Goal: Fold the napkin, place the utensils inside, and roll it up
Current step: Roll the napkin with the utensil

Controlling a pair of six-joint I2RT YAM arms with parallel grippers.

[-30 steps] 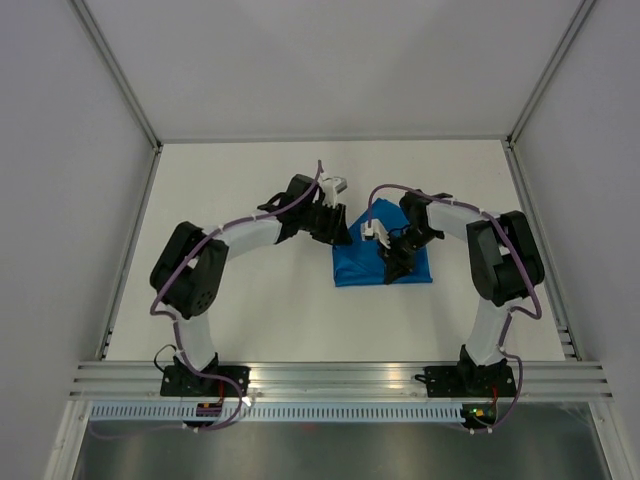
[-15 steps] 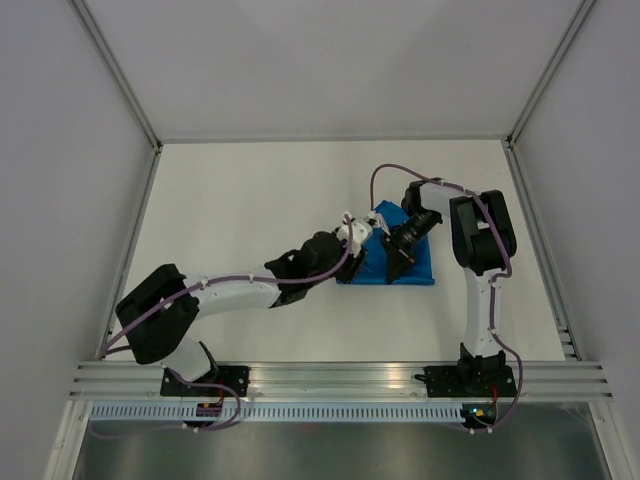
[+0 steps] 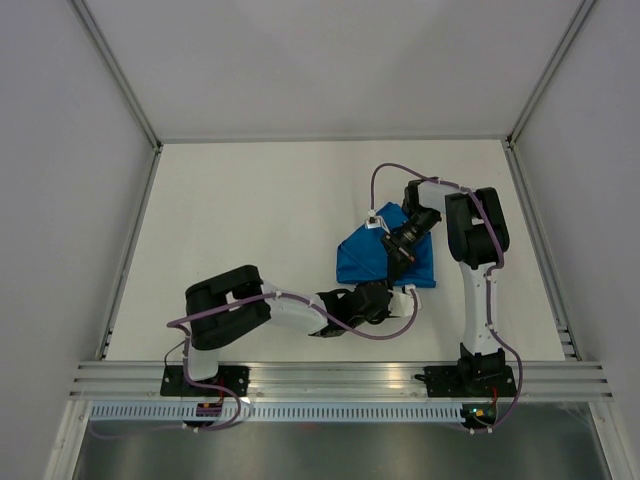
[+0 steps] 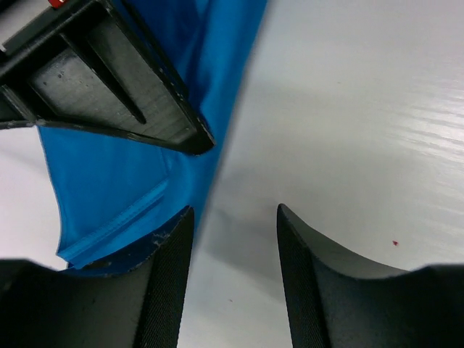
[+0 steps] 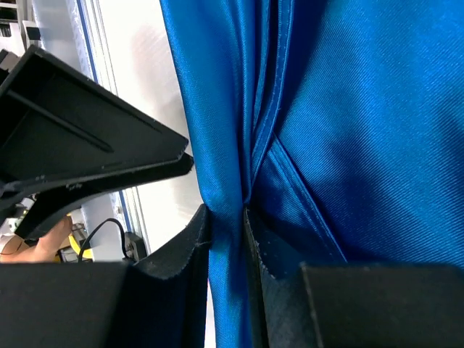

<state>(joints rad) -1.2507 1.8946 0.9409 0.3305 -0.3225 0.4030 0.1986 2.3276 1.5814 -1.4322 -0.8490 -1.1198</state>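
The bright-blue napkin [image 3: 362, 260] lies bunched right of the table's centre, with a corner raised at its far side. My right gripper [image 3: 399, 250] is shut on a fold of the napkin; in the right wrist view the cloth [image 5: 362, 109] is pinched between the fingers [image 5: 227, 214]. My left gripper [image 3: 392, 290] is low on the table at the napkin's near edge, open and empty. In the left wrist view its fingers [image 4: 233, 212] straddle bare table, with the napkin's hem [image 4: 109, 174] just to their left. The knife is not in view.
The white table [image 3: 240, 220] is walled on three sides, with an aluminium rail [image 3: 340, 378] along the near edge. The left arm's elbow [image 3: 225, 295] lies folded low at the near left. A purple cable [image 3: 385, 335] loops beside the left wrist.
The left arm has swung back from the napkin's left edge to its near edge and folded low. The napkin's left side is still a short, straight edge. The right gripper has stayed on the cloth.
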